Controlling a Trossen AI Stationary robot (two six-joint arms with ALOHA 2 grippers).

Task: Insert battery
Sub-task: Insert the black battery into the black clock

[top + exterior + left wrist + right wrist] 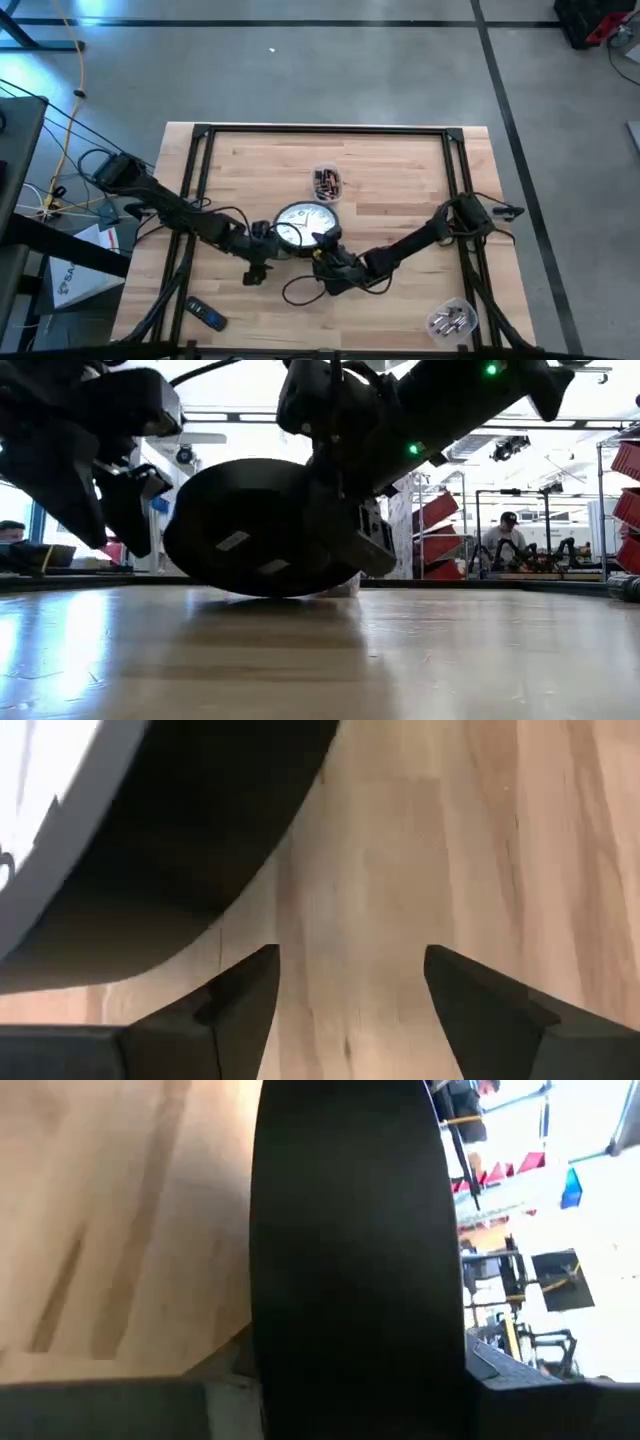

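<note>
A round wall clock (pixel 300 224) with a white face and black rim stands tilted near the table's middle; the low view shows its black back (pixel 255 525). My right gripper (pixel 325 256) reaches in from the right and is shut on the clock's near rim. My left gripper (pixel 262 246) stands open just left of the clock, with bare wood between its fingers (pixel 350 990) and the clock's rim (pixel 150 870) beside them. Batteries lie in a clear cup (pixel 326 182) beyond the clock. My right gripper pinches the clock's black rim (pixel 350 1300) between its two fingers, one on the face side and one on the back, coming slanting from the table's right side. The clock is tilted, face up and away, with its lower edge (pixel 285 592) at the table top.
A second clear cup of batteries (pixel 450 320) stands at the near right corner. A small dark blue object (pixel 206 315) lies near the left front edge. A black frame (pixel 330 130) runs around the table. Bare wood lies at the far left and far right.
</note>
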